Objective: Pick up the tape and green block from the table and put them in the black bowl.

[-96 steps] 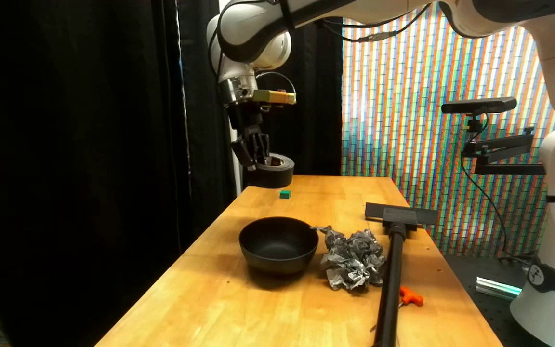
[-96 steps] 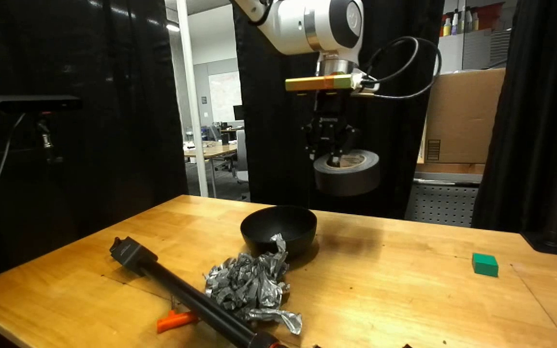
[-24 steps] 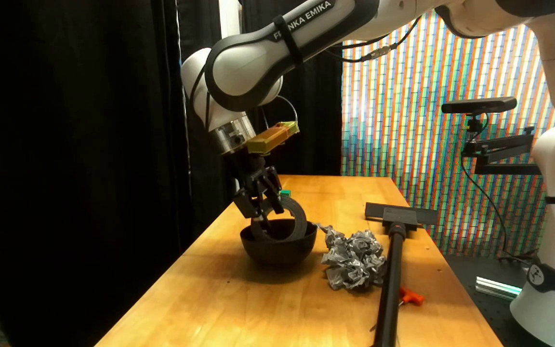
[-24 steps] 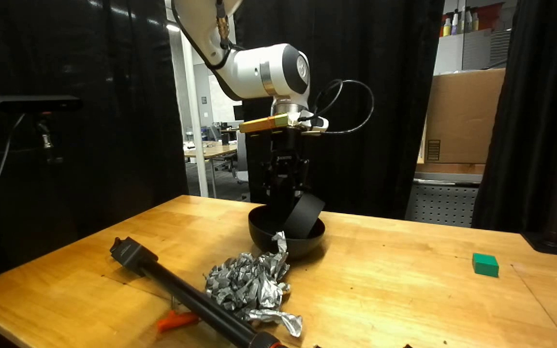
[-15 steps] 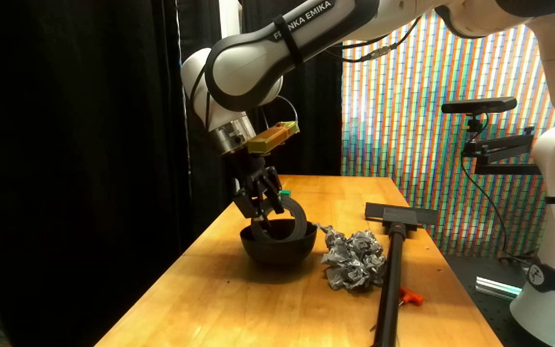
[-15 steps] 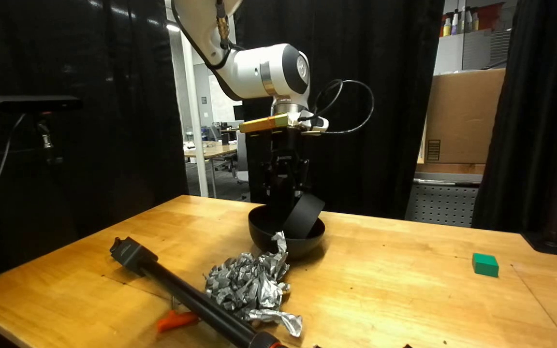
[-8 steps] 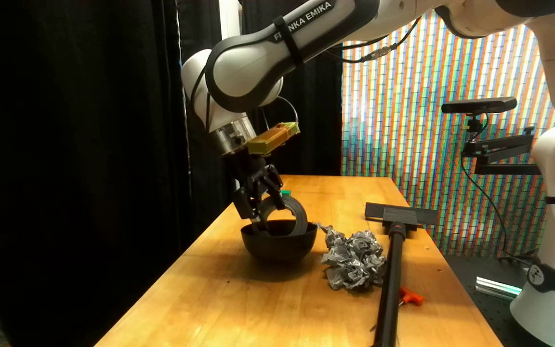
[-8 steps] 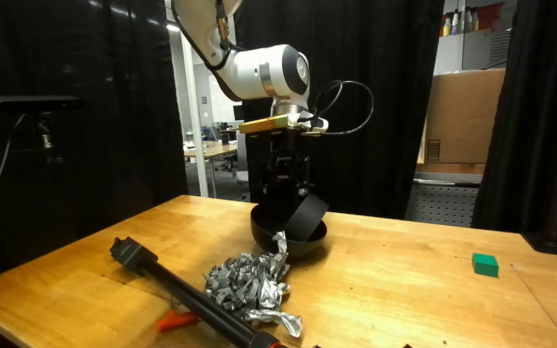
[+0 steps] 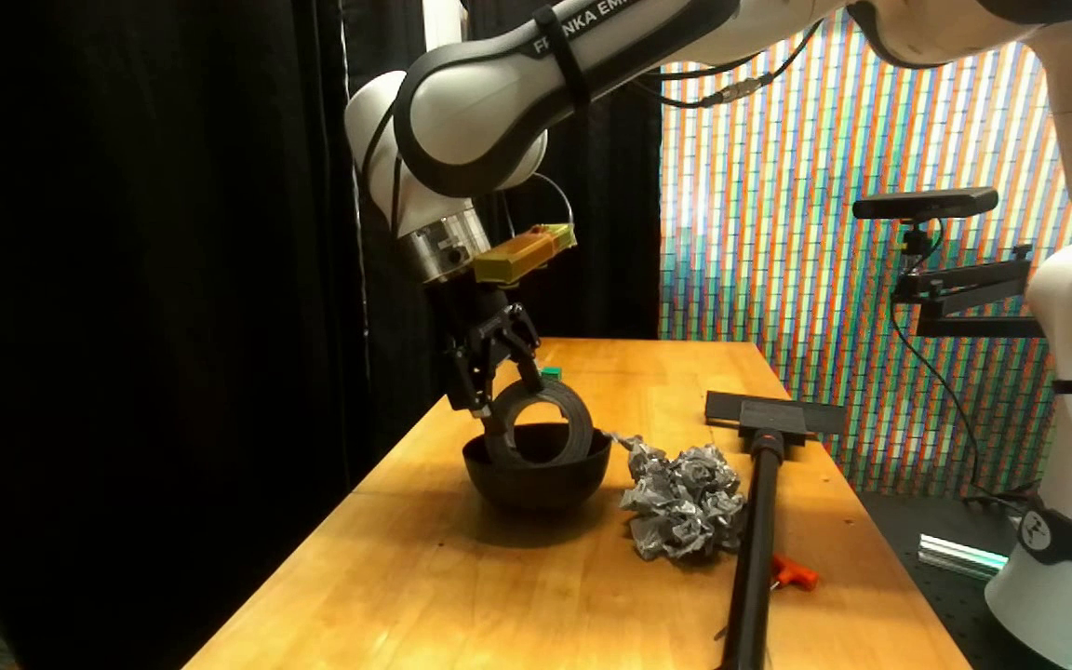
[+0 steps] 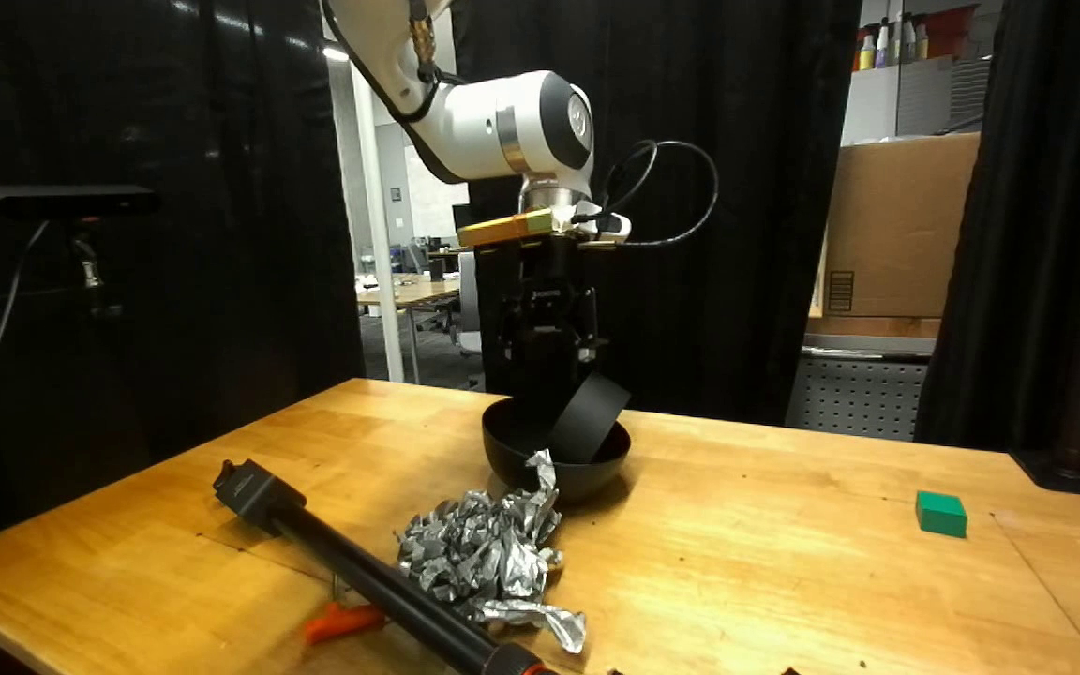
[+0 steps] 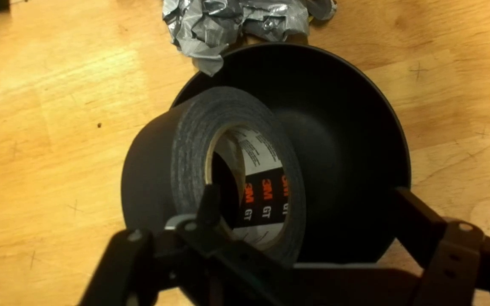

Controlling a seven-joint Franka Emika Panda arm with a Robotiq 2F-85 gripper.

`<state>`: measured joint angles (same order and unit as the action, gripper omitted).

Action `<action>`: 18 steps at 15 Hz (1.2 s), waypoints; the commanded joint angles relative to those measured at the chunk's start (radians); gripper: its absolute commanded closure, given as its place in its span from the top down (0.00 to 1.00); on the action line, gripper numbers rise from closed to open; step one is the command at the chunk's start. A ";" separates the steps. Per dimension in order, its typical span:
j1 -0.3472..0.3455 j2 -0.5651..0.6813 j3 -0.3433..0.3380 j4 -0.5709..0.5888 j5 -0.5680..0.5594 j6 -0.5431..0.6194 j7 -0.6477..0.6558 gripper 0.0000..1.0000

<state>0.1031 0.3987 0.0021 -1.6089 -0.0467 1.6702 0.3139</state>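
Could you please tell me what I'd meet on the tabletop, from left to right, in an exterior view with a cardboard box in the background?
Left to right: orange handle, black bowl with the tape tilted partly inside, green block, black pole base.

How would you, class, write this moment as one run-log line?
tool: open, over black bowl | tape: tilted in black bowl, tool contact unclear | green block: on table | remaining: green block

Tape [image 9: 579, 423] in black bowl [image 9: 538, 488].
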 commanded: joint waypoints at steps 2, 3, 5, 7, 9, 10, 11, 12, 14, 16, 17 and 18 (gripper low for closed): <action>0.006 -0.036 -0.003 -0.025 -0.012 0.029 0.027 1.00; 0.007 -0.039 -0.004 -0.027 -0.013 0.035 0.034 1.00; 0.007 -0.047 -0.004 -0.028 -0.011 0.042 0.040 1.00; 0.005 -0.051 -0.008 -0.028 -0.020 0.047 0.045 1.00; 0.003 -0.061 -0.011 -0.024 -0.027 0.045 0.045 1.00; 0.002 -0.067 -0.013 -0.021 -0.027 0.044 0.046 1.00; -0.001 -0.076 -0.015 -0.021 -0.026 0.047 0.048 1.00; -0.004 -0.085 -0.018 -0.022 -0.025 0.053 0.052 1.00; -0.016 -0.104 -0.026 -0.024 -0.018 0.064 0.058 1.00; -0.034 -0.121 -0.037 -0.028 -0.010 0.074 0.058 1.00; -0.044 -0.128 -0.045 -0.034 -0.010 0.079 0.059 1.00; -0.058 -0.135 -0.054 -0.046 -0.007 0.089 0.057 1.00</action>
<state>0.0746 0.3083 -0.0351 -1.6120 -0.0561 1.7194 0.3574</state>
